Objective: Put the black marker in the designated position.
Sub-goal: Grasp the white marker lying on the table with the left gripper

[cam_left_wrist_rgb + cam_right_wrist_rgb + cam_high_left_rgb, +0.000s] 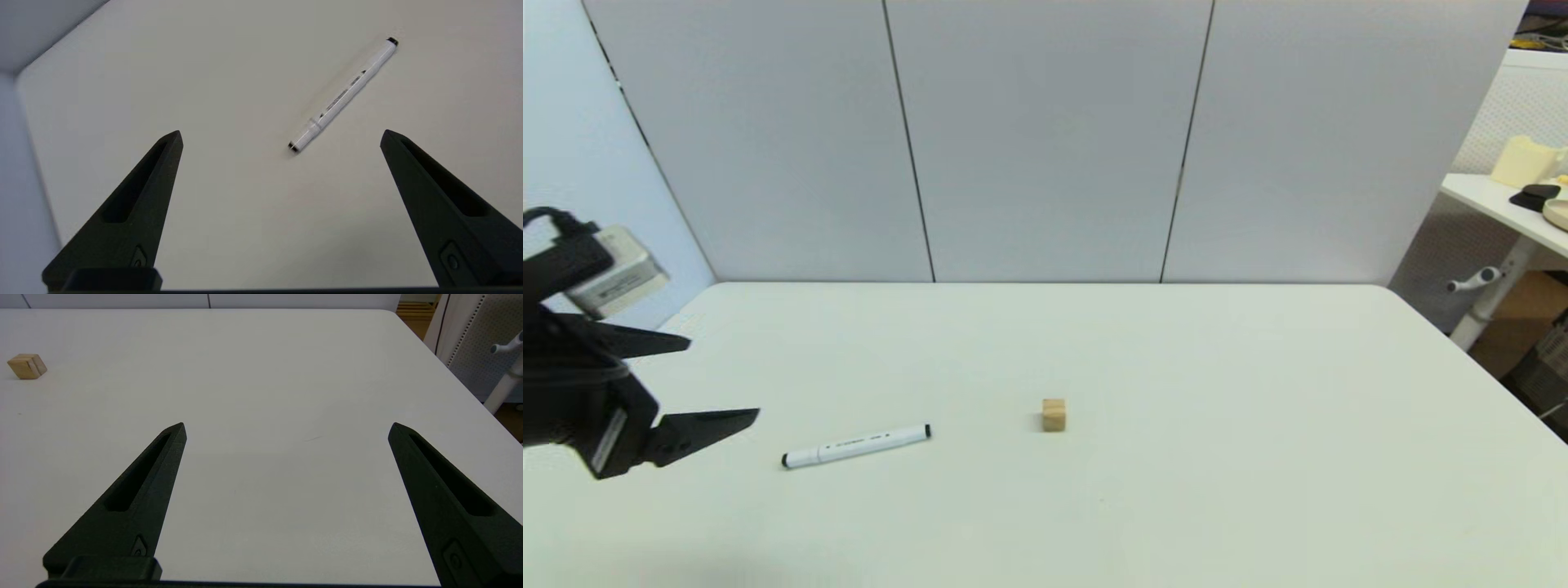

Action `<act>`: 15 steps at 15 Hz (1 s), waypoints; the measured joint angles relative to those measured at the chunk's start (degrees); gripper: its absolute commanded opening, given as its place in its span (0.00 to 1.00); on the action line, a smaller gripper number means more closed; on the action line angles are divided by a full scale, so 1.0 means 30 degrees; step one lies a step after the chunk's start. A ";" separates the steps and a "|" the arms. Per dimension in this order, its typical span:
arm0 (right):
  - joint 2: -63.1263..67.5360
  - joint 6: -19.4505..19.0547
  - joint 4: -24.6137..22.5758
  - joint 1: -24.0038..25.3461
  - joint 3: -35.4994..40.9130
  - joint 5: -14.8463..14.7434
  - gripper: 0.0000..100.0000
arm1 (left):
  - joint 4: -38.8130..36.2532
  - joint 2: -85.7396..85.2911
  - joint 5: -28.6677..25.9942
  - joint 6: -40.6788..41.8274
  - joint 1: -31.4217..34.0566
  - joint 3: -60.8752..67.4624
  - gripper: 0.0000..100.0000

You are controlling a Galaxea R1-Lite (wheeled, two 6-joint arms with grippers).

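black marker [856,446] flat on table [1176,490], left end effector [725,380] spread nearby

Print on black marker [856,446] illegible

The left gripper [723,382] is matte black, its two long fingers [707,425] tapering to sharp wedge points — each with a long slot sunk into its face and a small screw recess near the base. A silver-grey camera box [619,272] sits on the wrist, fed by a black cable [547,216]. The right gripper [286,426] is built the same — black, slotted, pointed.
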 measured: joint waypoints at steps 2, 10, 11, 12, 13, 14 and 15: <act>0.0000 -0.0008 -0.0008 0.0000 0.0000 0.0016 1.00 | 0.0020 0.2544 -0.1499 0.1337 -0.0199 -0.0996 1.00; 0.0000 -0.0008 -0.0016 0.0000 0.0000 0.0008 1.00 | 0.1353 0.7461 -0.2003 0.4149 -0.2528 -0.2796 1.00; 0.0000 0.0000 -0.0016 0.0000 0.0000 0.0000 1.00 | 0.1414 0.7725 -0.1471 0.4263 -0.2828 -0.2958 1.00; 0.0000 -0.0008 -0.0016 0.0000 0.0000 0.0000 1.00 | 0.1487 0.7908 -0.1040 0.4287 -0.3088 -0.3117 1.00; 0.0000 0.0000 -0.0016 0.0000 0.0000 0.0000 1.00 | 0.1601 0.8074 -0.0821 0.4287 -0.3279 -0.3235 1.00; 0.0000 0.0000 -0.0016 0.0008 0.0000 0.0000 1.00 | 0.1699 0.8221 -0.0764 0.4287 -0.3409 -0.3316 1.00; 0.0000 -0.0008 -0.0016 0.0008 0.0000 0.0000 1.00 | 0.1784 0.8330 -0.0744 0.4291 -0.3470 -0.3344 1.00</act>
